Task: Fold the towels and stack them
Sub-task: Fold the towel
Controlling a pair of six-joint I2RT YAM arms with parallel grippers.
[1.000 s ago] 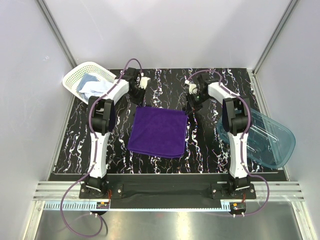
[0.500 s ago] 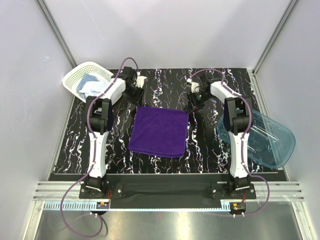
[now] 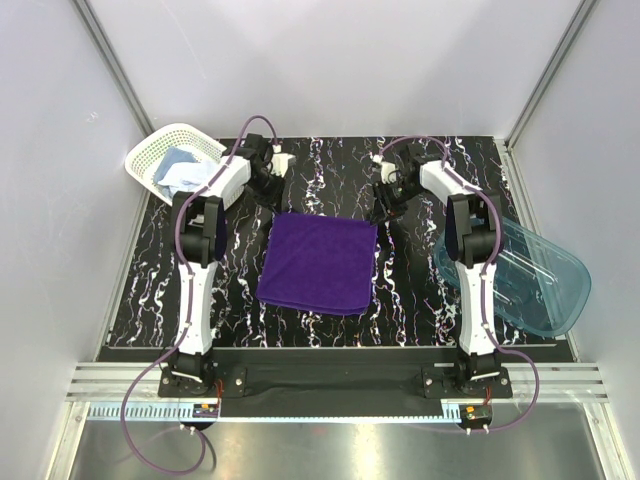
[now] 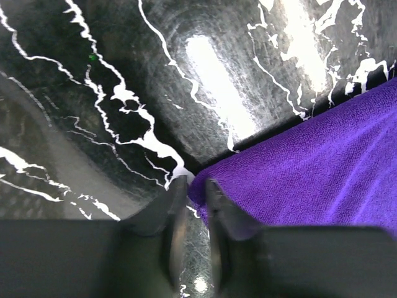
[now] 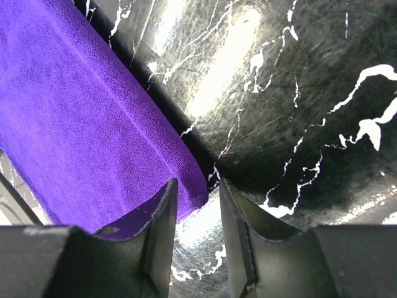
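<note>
Left wrist: purple towel [image 4: 298, 167] partly out-of-frame

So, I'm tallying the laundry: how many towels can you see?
2: the purple towel flat mid-table, and a light blue towel bunched in the white basket at far left. More may be hidden beneath it.

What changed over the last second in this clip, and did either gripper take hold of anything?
Little: the left gripper edged slightly left, the right gripper slightly away from its base. Each sits at a far corner of the towel, fingers astride it; the right is open, the left's grip unclear. Towel, basket and tub stayed put.
</note>
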